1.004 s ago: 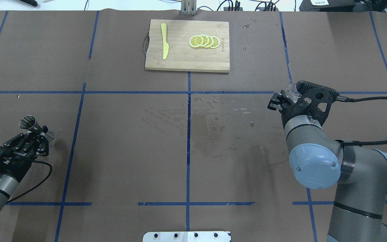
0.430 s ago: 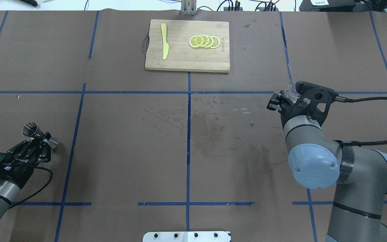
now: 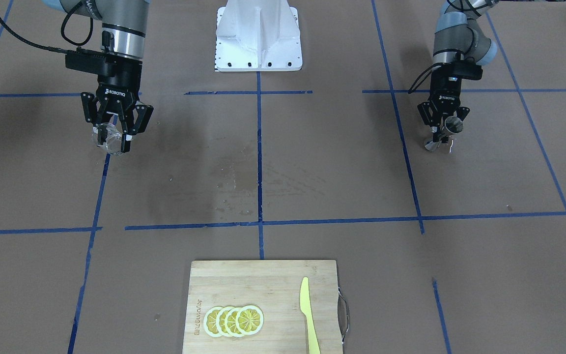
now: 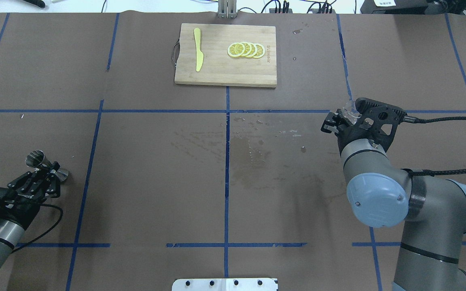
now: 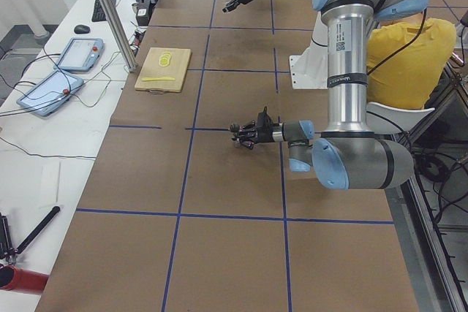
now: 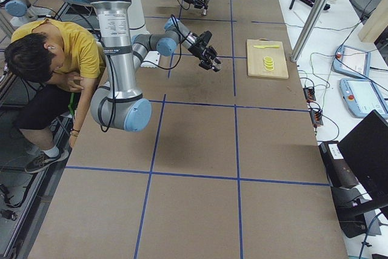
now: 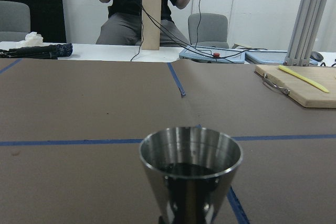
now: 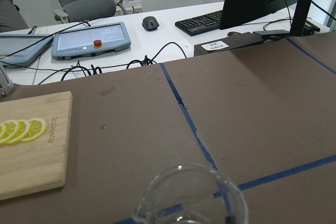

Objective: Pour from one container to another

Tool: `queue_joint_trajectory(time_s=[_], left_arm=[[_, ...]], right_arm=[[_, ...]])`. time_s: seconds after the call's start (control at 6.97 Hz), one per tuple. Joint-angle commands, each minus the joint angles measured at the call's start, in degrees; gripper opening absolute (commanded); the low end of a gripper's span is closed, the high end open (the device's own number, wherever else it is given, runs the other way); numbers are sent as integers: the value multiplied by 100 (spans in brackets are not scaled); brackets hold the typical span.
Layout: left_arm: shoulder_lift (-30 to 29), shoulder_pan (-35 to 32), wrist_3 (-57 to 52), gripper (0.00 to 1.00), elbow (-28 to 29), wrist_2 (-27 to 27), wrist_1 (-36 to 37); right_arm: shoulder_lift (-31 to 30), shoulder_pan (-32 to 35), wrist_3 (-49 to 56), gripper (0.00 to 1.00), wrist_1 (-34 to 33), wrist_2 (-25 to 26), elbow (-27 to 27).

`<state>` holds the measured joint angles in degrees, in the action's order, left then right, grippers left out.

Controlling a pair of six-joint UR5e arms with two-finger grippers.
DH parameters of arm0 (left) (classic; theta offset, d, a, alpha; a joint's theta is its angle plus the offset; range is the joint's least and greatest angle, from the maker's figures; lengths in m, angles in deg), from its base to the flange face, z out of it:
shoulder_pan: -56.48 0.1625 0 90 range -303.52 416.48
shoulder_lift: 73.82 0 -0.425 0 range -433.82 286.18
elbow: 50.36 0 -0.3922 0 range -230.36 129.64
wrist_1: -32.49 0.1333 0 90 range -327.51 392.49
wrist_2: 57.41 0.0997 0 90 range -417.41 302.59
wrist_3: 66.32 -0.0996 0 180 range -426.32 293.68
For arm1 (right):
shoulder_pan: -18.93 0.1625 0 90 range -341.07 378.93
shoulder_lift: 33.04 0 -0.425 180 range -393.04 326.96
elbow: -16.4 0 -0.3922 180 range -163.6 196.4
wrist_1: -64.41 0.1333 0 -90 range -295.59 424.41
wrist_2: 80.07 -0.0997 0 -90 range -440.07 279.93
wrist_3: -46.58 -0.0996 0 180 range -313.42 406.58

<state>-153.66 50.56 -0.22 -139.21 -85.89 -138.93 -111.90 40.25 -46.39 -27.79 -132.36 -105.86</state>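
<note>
My left hand (image 4: 49, 171) is closed on the waist of a steel jigger (image 7: 190, 170), well left of the cutting board (image 4: 225, 68) and nearer to me. The jigger's cup is dark at the bottom; whether this is liquid, I cannot tell. My right hand (image 3: 116, 133) is closed on a clear glass (image 3: 107, 139), right of the board, and the glass looks empty.

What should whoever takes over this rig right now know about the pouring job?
Left gripper: shut on the steel jigger, upright, at the table's left side.
Right gripper: shut on the clear glass, at its right side.
Done: both containers grasped.
To do: set down and release the jigger, then the glass.
Jigger's contents unclear; glass looks empty.
</note>
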Motion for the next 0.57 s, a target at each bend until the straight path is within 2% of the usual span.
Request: queue_joint_trajectory(time_s=[0.0,0.29,0.43], left_arm=[[3,47,-1,37,25,45,2],[3,100,-1,73,25,53,2],[3,126,-10,78,17,45,2]], right_arm=[[3,-5,-2,2,0,0,-8],[12,-5,-11,2,0,0,-8],[12,-5,-11,2,0,0,-17]])
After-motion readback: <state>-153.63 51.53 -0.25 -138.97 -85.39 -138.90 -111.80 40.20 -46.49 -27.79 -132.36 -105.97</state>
